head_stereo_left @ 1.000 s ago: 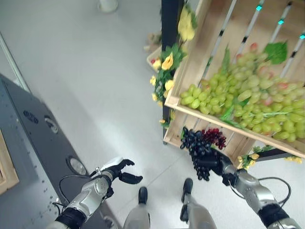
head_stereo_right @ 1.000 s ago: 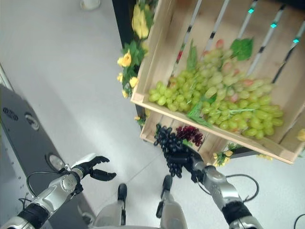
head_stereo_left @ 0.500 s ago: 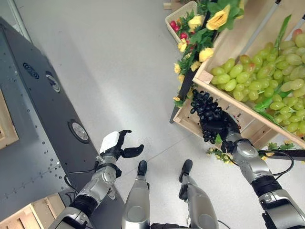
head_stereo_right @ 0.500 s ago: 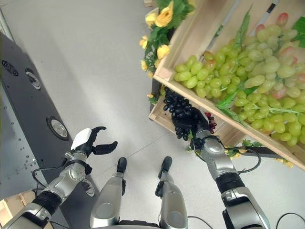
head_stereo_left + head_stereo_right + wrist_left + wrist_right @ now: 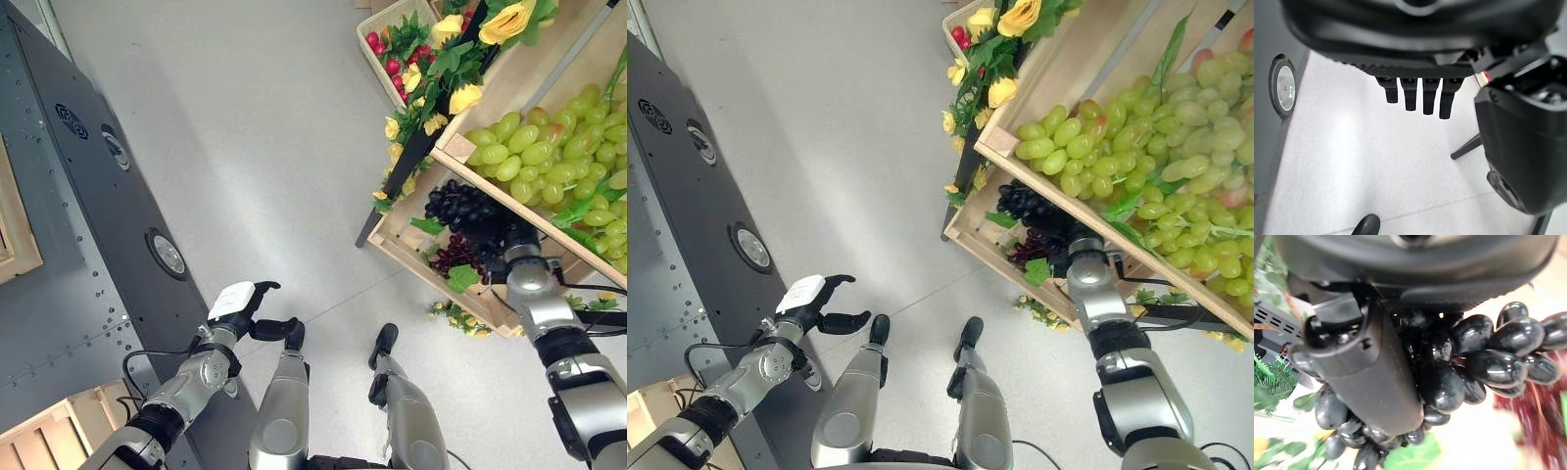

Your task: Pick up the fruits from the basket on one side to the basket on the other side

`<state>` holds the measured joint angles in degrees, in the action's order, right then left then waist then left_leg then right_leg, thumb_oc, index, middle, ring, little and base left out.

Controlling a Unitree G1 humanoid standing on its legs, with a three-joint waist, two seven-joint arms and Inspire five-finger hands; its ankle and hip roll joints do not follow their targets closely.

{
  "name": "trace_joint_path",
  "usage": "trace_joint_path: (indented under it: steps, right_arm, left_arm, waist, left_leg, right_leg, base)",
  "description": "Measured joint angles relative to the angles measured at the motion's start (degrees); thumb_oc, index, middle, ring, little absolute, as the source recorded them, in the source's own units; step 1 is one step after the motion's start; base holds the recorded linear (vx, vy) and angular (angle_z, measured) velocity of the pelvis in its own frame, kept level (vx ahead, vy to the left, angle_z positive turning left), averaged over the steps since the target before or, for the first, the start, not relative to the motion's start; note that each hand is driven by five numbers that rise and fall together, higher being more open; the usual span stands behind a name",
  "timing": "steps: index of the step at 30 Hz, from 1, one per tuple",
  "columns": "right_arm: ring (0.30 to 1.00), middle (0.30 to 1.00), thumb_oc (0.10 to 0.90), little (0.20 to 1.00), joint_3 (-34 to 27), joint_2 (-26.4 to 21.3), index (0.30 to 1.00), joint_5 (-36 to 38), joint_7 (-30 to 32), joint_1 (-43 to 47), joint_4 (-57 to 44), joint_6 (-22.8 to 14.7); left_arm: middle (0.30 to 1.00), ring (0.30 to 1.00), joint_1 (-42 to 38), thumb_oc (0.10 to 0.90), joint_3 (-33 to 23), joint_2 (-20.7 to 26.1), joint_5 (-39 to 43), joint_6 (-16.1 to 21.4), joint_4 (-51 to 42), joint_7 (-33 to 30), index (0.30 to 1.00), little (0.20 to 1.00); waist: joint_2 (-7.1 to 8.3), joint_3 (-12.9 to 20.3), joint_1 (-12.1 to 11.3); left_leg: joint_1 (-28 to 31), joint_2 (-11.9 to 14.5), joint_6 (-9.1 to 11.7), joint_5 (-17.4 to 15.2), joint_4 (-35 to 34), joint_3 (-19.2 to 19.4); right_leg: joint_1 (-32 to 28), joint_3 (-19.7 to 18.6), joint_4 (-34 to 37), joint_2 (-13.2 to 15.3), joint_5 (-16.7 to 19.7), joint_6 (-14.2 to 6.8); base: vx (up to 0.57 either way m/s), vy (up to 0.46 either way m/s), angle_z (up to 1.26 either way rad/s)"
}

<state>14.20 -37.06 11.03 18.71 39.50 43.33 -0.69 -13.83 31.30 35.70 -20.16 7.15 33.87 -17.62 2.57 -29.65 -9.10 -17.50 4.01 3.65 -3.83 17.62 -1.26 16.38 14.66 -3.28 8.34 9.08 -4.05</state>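
Observation:
A bunch of black grapes (image 5: 462, 207) hangs inside the lower wooden crate (image 5: 404, 247), above a small bunch of red grapes (image 5: 455, 257). My right hand (image 5: 512, 243) is shut on the black grapes (image 5: 1488, 366), with the thumb (image 5: 1371, 377) laid across the bunch. The upper slanted crate (image 5: 1038, 88) holds a heap of green grapes (image 5: 549, 147). My left hand (image 5: 238, 309) hangs low on the left, open and empty, its fingers (image 5: 1415, 95) straight.
A grey metal cabinet (image 5: 98, 225) runs along the left side. A wooden crate's corner (image 5: 49, 441) shows at the lower left. Yellow flowers and leaves (image 5: 441, 69) trim the stand's corner. A small basket with red fruit (image 5: 387, 44) sits on the floor behind.
My right hand has carried the black grapes from in front of the stand into the lower crate. The camera has shifted. The left hand stays open.

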Motion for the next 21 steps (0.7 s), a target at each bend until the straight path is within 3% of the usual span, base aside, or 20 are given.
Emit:
trace_joint_path:
  steps: [7, 11, 12, 13, 21]
  right_arm:
    - [0.3, 0.3, 0.4, 0.3, 4.74, -0.78, 0.3, -6.16, 5.4, 3.14, 4.92, 5.42]
    - [0.3, 0.3, 0.4, 0.3, 4.94, -0.78, 0.3, -6.1, 8.07, 5.33, 7.76, 7.02]
    - [0.406, 0.406, 0.471, 0.406, 4.94, -0.78, 0.406, -6.08, 8.75, 5.72, 8.16, 7.23]
    - [0.9, 0.9, 0.8, 0.9, 4.93, -0.78, 0.9, -6.06, 9.81, 6.24, 8.2, 7.8]
    - [0.9, 0.9, 0.8, 0.9, 4.94, -0.8, 0.9, -6.03, 10.09, 7.83, 8.28, 8.01]
  left_arm:
    - [0.9, 0.9, -0.25, 0.8, 2.36, 0.53, 0.59, 1.71, 0.11, -0.05, 0.9, 0.9]
    - [0.9, 0.9, -0.68, 0.8, 4.12, 0.95, 1.98, 2.02, 0.12, -0.07, 0.9, 0.9]
    - [0.9, 0.9, -0.68, 0.8, 4.35, 1.02, 2.05, 2.02, 0.11, -0.07, 0.9, 0.9]
    - [0.9, 0.9, -0.62, 0.8, 4.41, 1.11, 2.07, 2.02, 0.01, -0.07, 0.9, 0.9]
    - [0.9, 0.9, -0.63, 0.8, 6.15, 0.96, 3.33, 2.06, 0.05, -0.2, 0.9, 0.9]
  waist:
    - [-0.35, -0.2, -0.47]
    - [-0.93, -0.53, -0.55]
    - [-1.01, -0.57, -0.52]
    - [-1.14, -0.64, -0.4]
    - [-2.56, -0.88, 0.17]
  left_leg:
    - [-0.03, -0.04, -0.01, -0.01, 0.29, 0.06]
    - [-0.51, -0.18, -0.21, -0.15, 0.75, 0.13]
    - [-0.58, -0.23, -0.34, -0.23, 0.74, 0.12]
    - [-0.81, -0.28, -0.35, -0.22, 0.75, 0.17]
    - [-1.36, -0.54, -0.36, -0.19, 0.04, 1.37]
  right_leg:
    - [-0.07, -0.12, -0.04, 0.04, 0.05, -0.04]
    - [0.13, -0.2, 0.13, 0.18, -0.15, 0.15]
    - [0.18, -0.2, 0.2, 0.21, -0.33, -0.11]
    - [0.41, -0.23, 0.24, 0.27, -0.32, -0.15]
    - [2.03, -1.54, 0.09, 0.5, 0.38, -0.48]
  base:
    - [-0.02, -0.012, 0.0]
    - [-0.02, 0.005, 0.0]
    - [0.0, 0.0, 0.0]
    - [0.0, 0.0, 0.0]
    - [-0.01, 0.04, -0.06]
